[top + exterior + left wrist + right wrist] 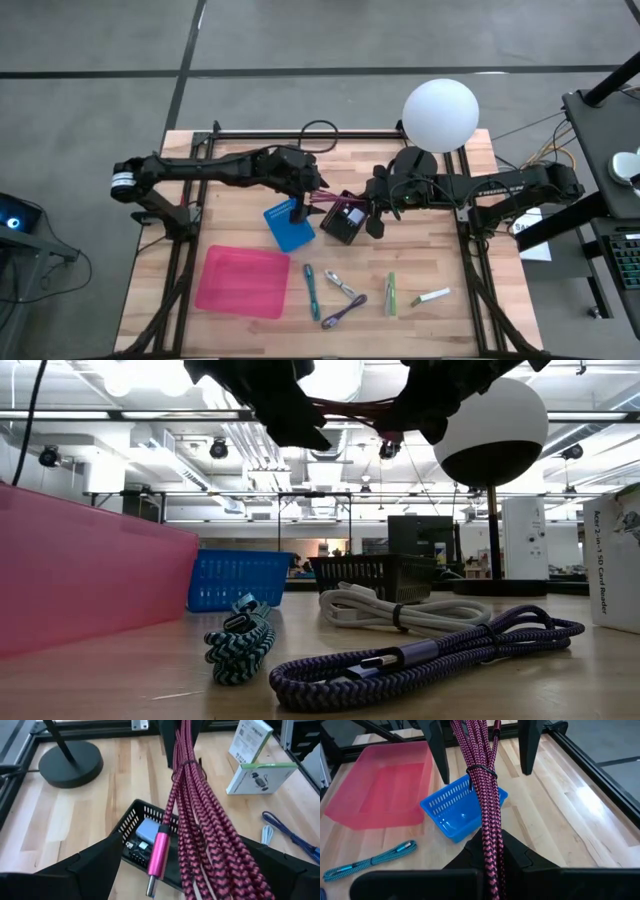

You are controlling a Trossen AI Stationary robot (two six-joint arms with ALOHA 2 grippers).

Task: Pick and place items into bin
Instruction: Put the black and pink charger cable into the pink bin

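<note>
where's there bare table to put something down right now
Bare wood runs along the table's far edge, behind both arms, and at the near right corner beyond the white stick. It is crowded mid-table around the blue basket and black basket, and near the cables by the pink bin.

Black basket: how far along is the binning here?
Done: a small bluish device and a small whitish item sit in the black basket. In hand: the right gripper is shut on the magenta cable above it, the left gripper open around it. Remaining: teal cable, white cable, purple cable, green box and white box lie loose.
</note>
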